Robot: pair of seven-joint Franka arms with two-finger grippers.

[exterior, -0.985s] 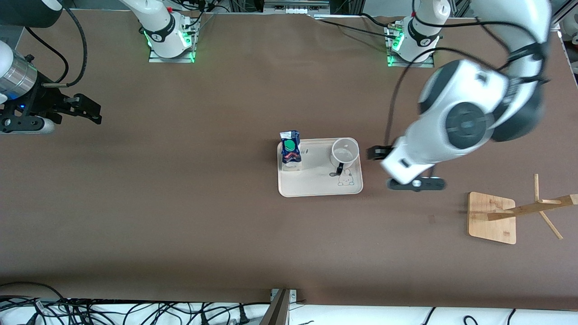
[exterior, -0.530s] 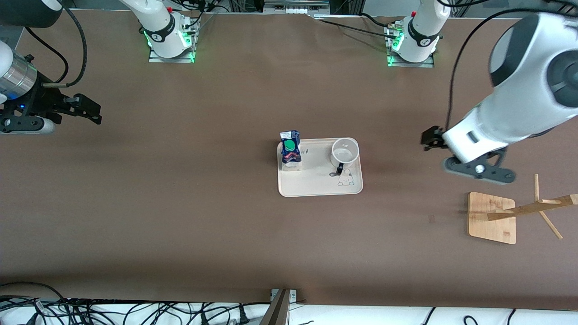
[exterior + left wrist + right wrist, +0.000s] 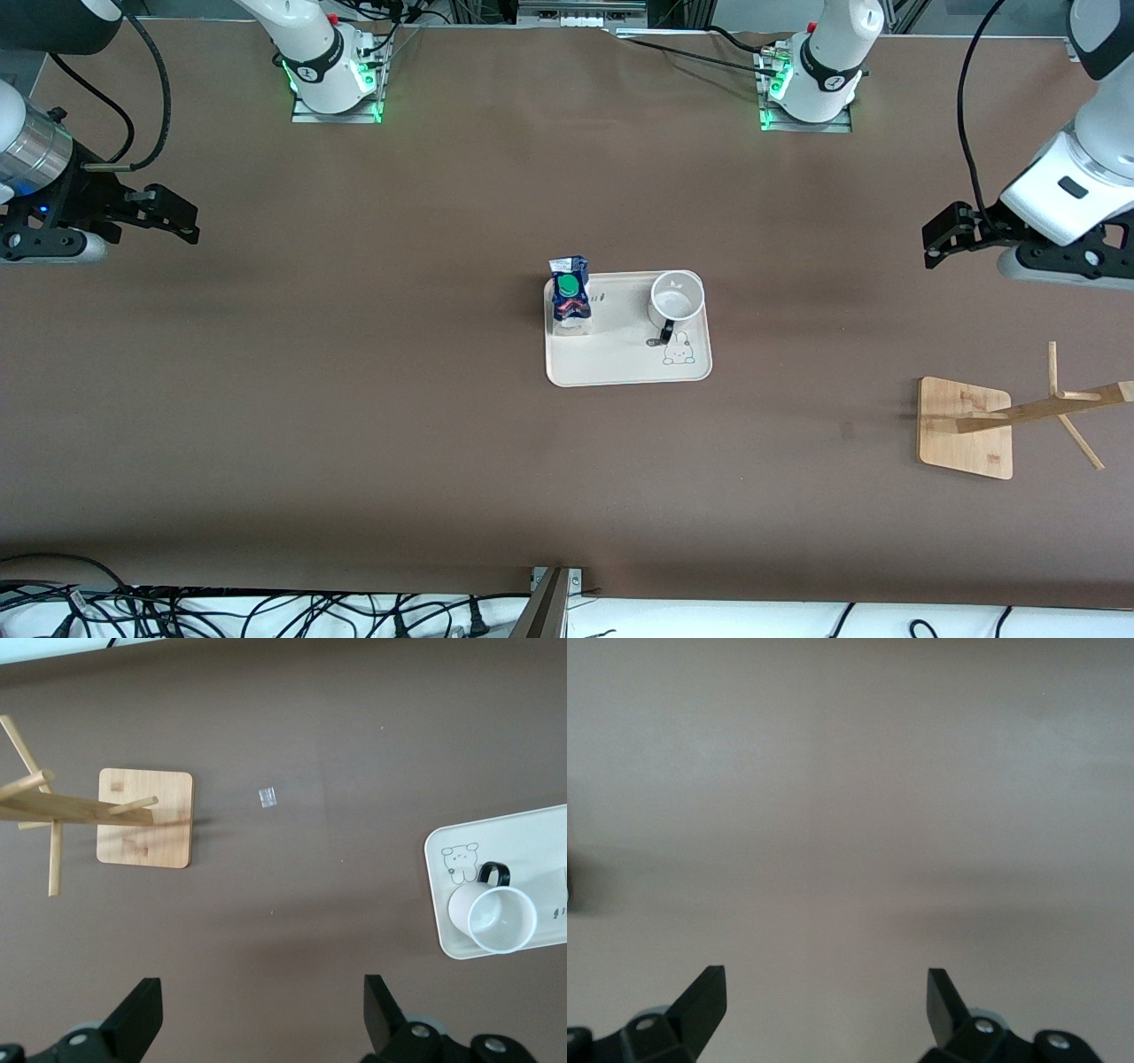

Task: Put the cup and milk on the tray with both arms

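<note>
The cream tray [image 3: 620,361] lies at the table's middle. The blue and white milk [image 3: 570,297] with its green cap stands on the tray's corner toward the right arm's end. The white cup [image 3: 677,299] stands upright on the tray's corner toward the left arm's end, its black handle pointing at the front camera. The left wrist view shows the cup [image 3: 500,920] and part of the tray [image 3: 532,828]. My left gripper [image 3: 939,237] is open and empty, raised over bare table near the left arm's end [image 3: 263,1014]. My right gripper [image 3: 173,217] is open and empty and waits over bare table at the right arm's end [image 3: 826,992].
A wooden rack with a square base [image 3: 964,428] and slanted pegs stands near the left arm's end, nearer to the front camera than the tray; it also shows in the left wrist view [image 3: 146,818]. Cables lie along the table's front edge [image 3: 266,611].
The left arm has swung away from beside the tray toward its own end of the table, its gripper open and empty. The right arm, cup, milk and tray have not moved.
</note>
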